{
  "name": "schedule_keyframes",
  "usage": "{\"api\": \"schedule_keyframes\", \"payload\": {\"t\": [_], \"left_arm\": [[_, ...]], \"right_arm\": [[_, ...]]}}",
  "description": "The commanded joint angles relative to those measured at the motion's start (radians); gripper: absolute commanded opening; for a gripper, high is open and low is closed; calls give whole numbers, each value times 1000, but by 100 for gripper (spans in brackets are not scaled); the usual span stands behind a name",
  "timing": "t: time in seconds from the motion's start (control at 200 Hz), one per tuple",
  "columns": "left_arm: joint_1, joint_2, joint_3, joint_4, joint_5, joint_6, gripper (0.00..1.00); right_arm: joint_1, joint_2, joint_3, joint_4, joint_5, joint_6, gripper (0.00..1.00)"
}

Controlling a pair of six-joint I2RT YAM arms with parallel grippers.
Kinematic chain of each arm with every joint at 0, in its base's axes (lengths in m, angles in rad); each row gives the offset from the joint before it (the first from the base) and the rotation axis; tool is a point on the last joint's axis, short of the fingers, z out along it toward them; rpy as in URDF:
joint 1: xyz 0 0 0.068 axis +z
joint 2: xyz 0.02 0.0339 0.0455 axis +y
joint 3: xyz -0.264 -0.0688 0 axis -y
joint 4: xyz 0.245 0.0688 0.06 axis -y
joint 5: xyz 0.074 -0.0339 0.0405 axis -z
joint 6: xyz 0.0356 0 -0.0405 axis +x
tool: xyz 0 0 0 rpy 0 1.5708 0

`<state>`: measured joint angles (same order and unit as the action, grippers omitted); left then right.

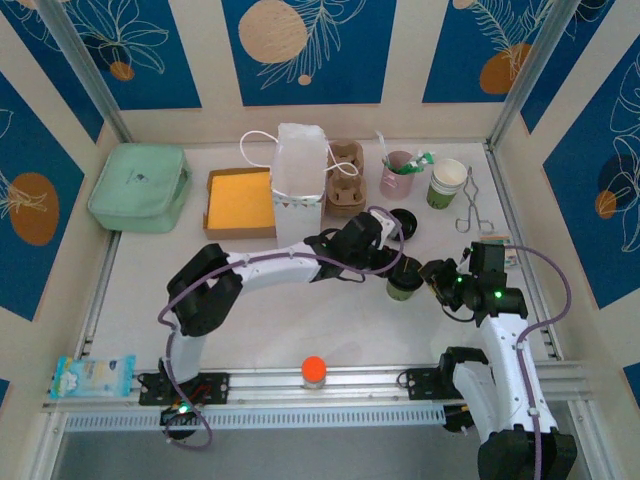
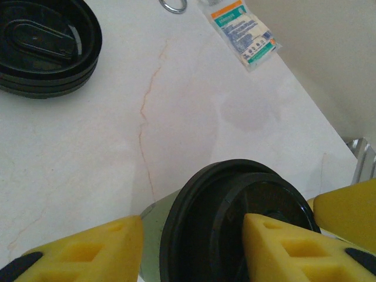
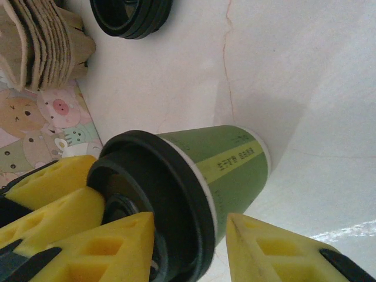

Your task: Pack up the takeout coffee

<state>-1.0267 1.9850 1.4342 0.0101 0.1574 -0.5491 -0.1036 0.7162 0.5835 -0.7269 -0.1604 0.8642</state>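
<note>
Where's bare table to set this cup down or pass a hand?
Bare: the front-centre table, between the left arm, the near rail and the right arm's base; also the left strip in front of the mint case. Crowded: the back row around the white bag, and by the takeout coffee.

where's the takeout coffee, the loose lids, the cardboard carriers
takeout coffee (image 3: 235, 167), right wrist view, green wall
loose lids (image 2: 44, 47), left wrist view, top face
cardboard carriers (image 3: 35, 35), right wrist view, stacked edges
</note>
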Motion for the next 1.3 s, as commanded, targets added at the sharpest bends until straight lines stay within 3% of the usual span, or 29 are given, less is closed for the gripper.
{"api": "schedule_keyframes", "payload": {"t": [0.0,0.49,0.74,0.946,0.986,0.996,1.021,1.031,1.296], "left_arm": [[-15,33,18,-97,18,20,49],[-1,-20,90,-118,55,35,65],[10,-4,161,-140,71,41,69],[35,-49,168,-168,60,52,71],[44,-69,157,-171,54,54,71],[45,-76,153,-170,52,55,71],[49,-91,142,-171,46,58,71],[51,-96,139,-172,44,58,71],[77,-274,-9,-216,-65,102,72]], "right_arm": [[-4,-9,32,-26,-19,-11,39],[-5,-9,39,-32,-28,-28,46],[-5,-8,67,-58,-10,-60,52],[46,9,146,-161,127,-159,57],[67,16,169,-186,160,-170,60],[73,18,174,-190,166,-174,67],[89,27,187,-197,173,-185,96],[94,31,191,-199,176,-189,100],[393,178,343,-335,480,-122,100]]}}
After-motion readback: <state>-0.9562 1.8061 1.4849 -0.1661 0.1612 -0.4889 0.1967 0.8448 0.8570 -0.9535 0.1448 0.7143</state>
